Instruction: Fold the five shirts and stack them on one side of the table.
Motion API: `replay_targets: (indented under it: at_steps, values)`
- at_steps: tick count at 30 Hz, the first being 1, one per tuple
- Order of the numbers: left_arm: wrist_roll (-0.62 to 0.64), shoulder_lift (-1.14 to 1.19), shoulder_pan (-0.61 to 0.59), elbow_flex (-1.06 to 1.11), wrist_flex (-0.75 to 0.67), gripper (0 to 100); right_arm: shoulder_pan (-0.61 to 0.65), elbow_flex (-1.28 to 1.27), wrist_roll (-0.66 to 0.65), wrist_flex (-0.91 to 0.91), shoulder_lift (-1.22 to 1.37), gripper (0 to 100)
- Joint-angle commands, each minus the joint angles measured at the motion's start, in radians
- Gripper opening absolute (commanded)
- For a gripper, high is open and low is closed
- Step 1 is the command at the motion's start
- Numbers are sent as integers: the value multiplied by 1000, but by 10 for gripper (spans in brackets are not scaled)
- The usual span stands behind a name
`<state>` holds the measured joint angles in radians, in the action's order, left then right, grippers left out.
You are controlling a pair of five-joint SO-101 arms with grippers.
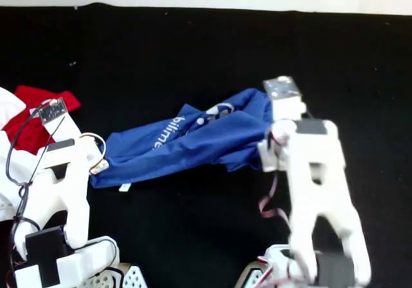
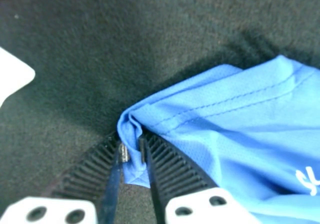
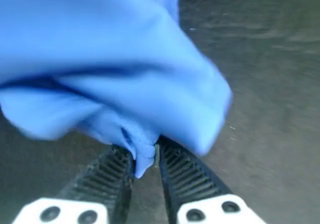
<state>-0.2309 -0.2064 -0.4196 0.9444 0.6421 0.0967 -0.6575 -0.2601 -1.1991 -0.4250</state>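
Note:
A blue shirt [image 1: 187,140] with white print is stretched in a bunched band across the middle of the black table [image 1: 193,43]. My left gripper [image 2: 133,156] is shut on the blue shirt [image 2: 235,134] at a pinched hem corner; from above that gripper [image 1: 96,165] holds the band's left end. My right gripper [image 3: 145,161] is shut on a fold of the blue shirt [image 3: 100,58], which hangs over its fingers. In the high view the right gripper [image 1: 267,140] grips the shirt's right end.
A red shirt [image 1: 35,117] and a white shirt [image 1: 8,140] lie heaped at the table's left edge, behind the left arm. The table's far edge [image 1: 206,8] meets a pale wall. Both arm bases stand at the near edge.

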Motion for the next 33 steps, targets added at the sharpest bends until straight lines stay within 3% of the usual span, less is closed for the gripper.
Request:
replay_targets:
  at_steps: [1,5,12,19,26,33]
  values:
    - [6,-5,-7,1,-20,9,-19,-96,-68,-10,-226,5]
    - [5,-30,-7,-59,26,8,-24,-200,-118,-8,-357,5]
    - [9,-214,13,-490,489,8,-38,-213,-112,56,-532,5]
    - [11,-263,24,-1049,825,8,-156,102,-114,76,-530,5]
    - [15,-263,38,-1359,976,8,-254,533,-117,76,-398,5]
    - [167,-266,44,-1526,1014,8,-278,865,-118,76,-311,5]
